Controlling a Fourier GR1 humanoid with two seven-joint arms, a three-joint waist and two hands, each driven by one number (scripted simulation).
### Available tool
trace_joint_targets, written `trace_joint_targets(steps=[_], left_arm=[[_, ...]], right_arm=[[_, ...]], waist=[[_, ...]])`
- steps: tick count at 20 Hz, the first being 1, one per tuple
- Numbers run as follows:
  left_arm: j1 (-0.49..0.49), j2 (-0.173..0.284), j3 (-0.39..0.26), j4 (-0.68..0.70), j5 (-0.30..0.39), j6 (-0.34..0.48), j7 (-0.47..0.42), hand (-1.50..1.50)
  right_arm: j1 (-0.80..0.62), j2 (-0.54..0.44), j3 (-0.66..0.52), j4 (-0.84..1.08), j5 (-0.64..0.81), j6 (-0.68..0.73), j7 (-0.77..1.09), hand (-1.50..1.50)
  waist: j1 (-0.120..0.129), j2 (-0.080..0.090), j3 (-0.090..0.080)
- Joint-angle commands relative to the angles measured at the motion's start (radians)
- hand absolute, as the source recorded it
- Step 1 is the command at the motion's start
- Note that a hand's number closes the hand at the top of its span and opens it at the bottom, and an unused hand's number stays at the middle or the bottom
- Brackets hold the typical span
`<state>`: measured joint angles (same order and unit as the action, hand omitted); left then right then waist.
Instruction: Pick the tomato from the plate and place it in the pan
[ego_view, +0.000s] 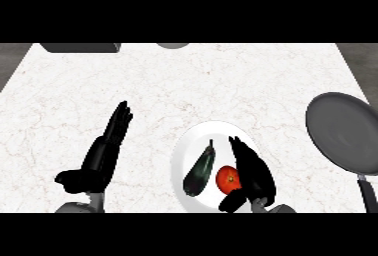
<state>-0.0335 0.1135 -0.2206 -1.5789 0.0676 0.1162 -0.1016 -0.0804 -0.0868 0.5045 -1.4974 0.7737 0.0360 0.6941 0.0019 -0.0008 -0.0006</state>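
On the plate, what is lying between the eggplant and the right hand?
The tomato lies between the eggplant and the right hand, seen in the head view.

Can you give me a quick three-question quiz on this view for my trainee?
1. True or false: the tomato already lies in the pan.
2. Which thing shares the plate with the tomato? A) a carrot B) an eggplant C) a cup
3. Fill in: the right hand is over the plate, just to the ____ of the tomato in the view.

Key
1. False: it lies on the plate; the pan holds nothing.
2. B
3. right. Its fingers are straight, not curled round the tomato. The left hand is open over the counter, left of the plate.
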Motion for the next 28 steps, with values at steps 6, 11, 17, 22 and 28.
trace_joint_targets(steps=[6,11,17,22,28], left_arm=[[0.035,0.016,0.039,0.006,-0.001,-0.046,-0.038,0.00],[0.001,0.004,0.047,-0.037,0.019,-0.061,0.027,0.00],[0.033,-0.012,0.042,-0.014,-0.024,-0.053,-0.014,0.00],[-0.006,-0.040,0.031,-0.007,-0.039,-0.021,0.013,0.00],[0.038,-0.037,0.023,-0.007,-0.037,-0.042,-0.032,0.00]], right_arm=[[-0.024,-0.014,0.031,0.132,0.057,0.048,-0.118,1.50],[0.003,-0.060,0.008,0.087,0.085,0.052,-0.144,1.50],[0.015,-0.054,-0.002,0.024,0.193,-0.051,-0.158,1.50],[-0.231,0.081,-0.183,0.174,0.219,-0.081,0.083,1.50],[-0.366,0.054,-0.176,0.201,0.417,-0.190,0.273,1.50]], waist=[[0.001,0.001,0.001],[-0.002,0.000,0.001],[-0.004,0.000,0.000],[0.005,0.004,0.001],[0.006,0.000,0.000]])
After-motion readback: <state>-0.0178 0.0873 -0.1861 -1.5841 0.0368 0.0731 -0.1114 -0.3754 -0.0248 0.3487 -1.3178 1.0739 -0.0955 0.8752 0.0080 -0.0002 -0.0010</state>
